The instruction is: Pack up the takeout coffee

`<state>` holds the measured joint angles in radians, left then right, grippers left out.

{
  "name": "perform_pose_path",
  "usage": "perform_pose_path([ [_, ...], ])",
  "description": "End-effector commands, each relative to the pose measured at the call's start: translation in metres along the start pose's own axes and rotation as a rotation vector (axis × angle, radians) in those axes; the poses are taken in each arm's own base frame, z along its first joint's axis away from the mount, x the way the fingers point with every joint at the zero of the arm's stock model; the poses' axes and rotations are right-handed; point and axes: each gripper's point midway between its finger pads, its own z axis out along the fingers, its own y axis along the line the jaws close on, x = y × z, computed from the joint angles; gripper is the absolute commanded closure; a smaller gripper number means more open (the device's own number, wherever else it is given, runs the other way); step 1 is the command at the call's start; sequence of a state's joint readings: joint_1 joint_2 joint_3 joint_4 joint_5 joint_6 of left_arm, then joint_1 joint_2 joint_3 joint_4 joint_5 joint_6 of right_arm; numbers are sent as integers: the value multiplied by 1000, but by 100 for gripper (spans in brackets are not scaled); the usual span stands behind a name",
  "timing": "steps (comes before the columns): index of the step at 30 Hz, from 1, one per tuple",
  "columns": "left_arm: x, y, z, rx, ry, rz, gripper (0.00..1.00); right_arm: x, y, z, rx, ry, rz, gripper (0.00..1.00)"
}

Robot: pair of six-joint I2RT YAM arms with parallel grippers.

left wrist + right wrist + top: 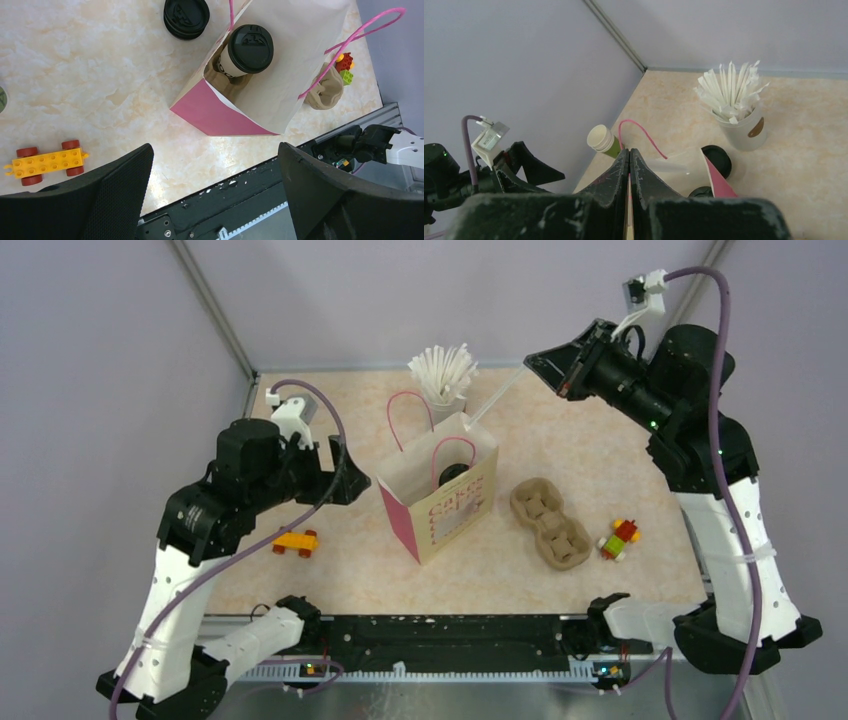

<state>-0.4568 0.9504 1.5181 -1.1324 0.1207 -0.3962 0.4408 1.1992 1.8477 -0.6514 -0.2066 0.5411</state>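
Note:
The takeout coffee [250, 47], a white cup with a black lid, stands inside the open paper bag [440, 505] with pink handles at the table's middle. In the top view only its lid [455, 476] shows in the bag's mouth. My left gripper [215, 150] hangs open left of the bag [295, 60], nothing between its fingers; in the top view it [352, 475] is just beside the bag's left wall. My right gripper [535, 362] is raised behind the bag, shut on a white straw [495, 397] that slants down to the bag's rim. The right wrist view shows those fingers [629, 151] pressed together, the straw [669, 166] blurred past them.
A white cup of straws [443, 375] stands behind the bag. Black lids [186, 17] lie stacked beside it. A cardboard cup carrier [550, 525] and a red-green brick toy [620, 538] lie to the right, a yellow toy car [296, 542] to the left. Stacked cream-and-green cups [603, 140] stand near the left wall.

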Motion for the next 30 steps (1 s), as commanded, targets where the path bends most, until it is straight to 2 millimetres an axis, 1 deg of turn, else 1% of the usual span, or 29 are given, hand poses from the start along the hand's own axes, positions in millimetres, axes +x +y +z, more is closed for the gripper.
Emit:
perform_pose_path([
  [1,-10,-2,-7,9,-51,7,1,19,7,10,-71,56,74,100],
  [5,-12,-3,-4,9,-57,0,1,43,8,21,-123,104,163,100],
  [10,-11,-3,1,10,-50,-12,1,57,12,33,-157,115,189,100],
  [12,-10,-3,3,11,-48,-19,1,65,16,40,-180,128,215,100],
  [13,-9,-3,3,13,-48,-22,1,72,19,44,-194,137,232,100],
  [16,-9,-4,6,24,-48,-28,1,105,24,56,-229,200,286,100],
  [18,-8,-4,8,24,-47,-33,1,126,18,63,-221,233,313,100],
  [19,-8,-4,10,23,-44,-34,1,131,16,65,-222,238,322,100],
  [20,-9,-4,11,22,-47,-35,1,132,13,66,-213,232,311,100],
  [21,-9,-3,12,19,-49,-35,1,131,7,68,-189,229,283,90],
  [22,-9,-2,14,17,-51,-35,1,125,1,70,-154,222,240,73],
  [23,-10,-2,15,14,-51,-33,1,115,-6,68,-112,218,195,58],
  [24,-12,-2,16,14,-55,-30,1,105,-15,67,-59,213,158,46],
  [25,-16,-4,15,17,-63,-25,1,94,-22,63,-16,211,119,37],
  [26,-20,-5,14,17,-70,-20,1,83,-32,60,35,204,87,30],
  [27,-25,-6,13,14,-79,-15,1,73,-37,55,70,197,52,26],
  [28,-31,-6,12,9,-91,-8,1,70,-43,49,107,209,22,26],
  [30,-42,-8,10,4,-119,6,1,60,-45,39,130,197,-50,26],
])
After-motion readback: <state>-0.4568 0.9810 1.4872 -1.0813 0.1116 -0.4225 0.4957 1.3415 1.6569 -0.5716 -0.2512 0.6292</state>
